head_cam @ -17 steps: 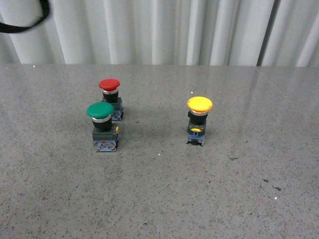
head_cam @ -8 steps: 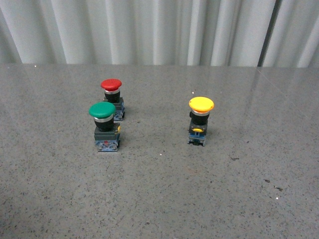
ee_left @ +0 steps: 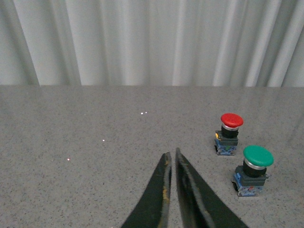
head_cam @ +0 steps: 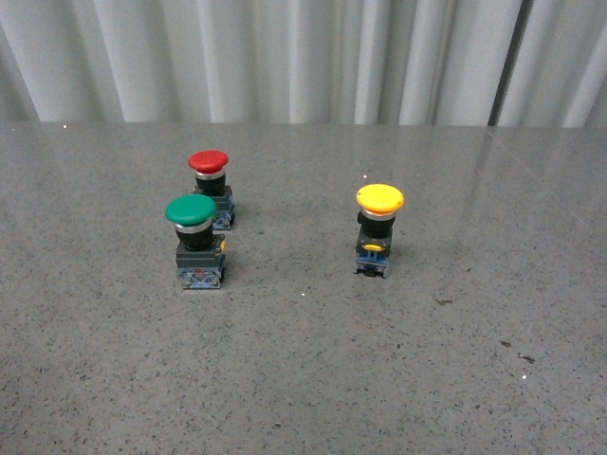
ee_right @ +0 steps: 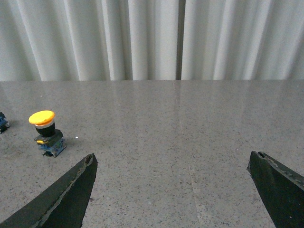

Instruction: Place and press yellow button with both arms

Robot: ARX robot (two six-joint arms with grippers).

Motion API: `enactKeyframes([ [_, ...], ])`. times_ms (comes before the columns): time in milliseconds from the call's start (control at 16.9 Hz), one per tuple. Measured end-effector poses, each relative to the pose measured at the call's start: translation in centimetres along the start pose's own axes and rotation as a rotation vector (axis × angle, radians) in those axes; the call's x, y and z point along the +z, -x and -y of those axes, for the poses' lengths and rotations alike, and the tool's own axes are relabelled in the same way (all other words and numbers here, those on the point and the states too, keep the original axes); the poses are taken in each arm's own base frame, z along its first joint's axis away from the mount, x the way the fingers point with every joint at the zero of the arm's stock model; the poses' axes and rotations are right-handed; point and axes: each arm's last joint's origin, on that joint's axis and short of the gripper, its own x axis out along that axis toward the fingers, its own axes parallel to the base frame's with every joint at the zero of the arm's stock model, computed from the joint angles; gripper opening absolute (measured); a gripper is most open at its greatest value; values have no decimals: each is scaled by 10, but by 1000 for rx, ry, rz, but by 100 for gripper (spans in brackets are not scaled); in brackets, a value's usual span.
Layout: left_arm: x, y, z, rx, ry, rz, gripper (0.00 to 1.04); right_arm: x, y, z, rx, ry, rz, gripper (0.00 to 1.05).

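The left gripper (ee_left: 171, 154) is hovering over bare tabletop (head_cam: 303, 379) with its two black fingers (ee_left: 156, 199) pressed together, leaving only a thin seam between them and holding nothing. The right gripper (ee_right: 171, 159) is spreading its fingers (ee_right: 66, 194) wide apart, the grey speckled surface showing between them, and it too is gripping nothing. Three push buttons are standing on the tabletop: one yellow, one green, one red. The yellow button (head_cam: 379, 227) is sitting alone, right of centre in the front view, and in the right wrist view it (ee_right: 45, 133) is showing beyond one finger of the open gripper, apart from it and untouched. It is standing upright on its dark block base, its long axis running vertically and its mushroom cap facing straight up, with a small yellow patch on the base turned toward the robot. The green button (head_cam: 196, 242) and the red button (head_cam: 211, 185) are forming a pair well apart from the yellow one, on the left side of the front view; the green one is standing nearer the robot, the red one just behind it, and whether the two bases are touching cannot be told. Both are also standing upright, caps up. In the left wrist view the green button (ee_left: 254, 168) and the red one (ee_left: 229, 133) are lying off to one side of the closed gripper, clear of it. A white pleated curtain (head_cam: 285, 57) is hanging behind the far edge of the tabletop.
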Motion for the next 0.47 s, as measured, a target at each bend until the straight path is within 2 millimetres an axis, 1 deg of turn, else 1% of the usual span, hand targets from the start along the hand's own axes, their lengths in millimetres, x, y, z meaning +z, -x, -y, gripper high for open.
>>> enactKeyframes([
  [59, -3, 3, -2, 3, 5, 10, 2, 0, 0, 0, 0, 0, 0, 98],
  [119, -11, 10, -12, -6, 5, 14, 2, 0, 0, 0, 0, 0, 0, 98],
  [178, -14, 12, -15, 4, 5, 11, 2, 0, 0, 0, 0, 0, 0, 98],
  [474, -26, 21, -14, -5, 6, 11, 2, 0, 0, 0, 0, 0, 0, 98],
])
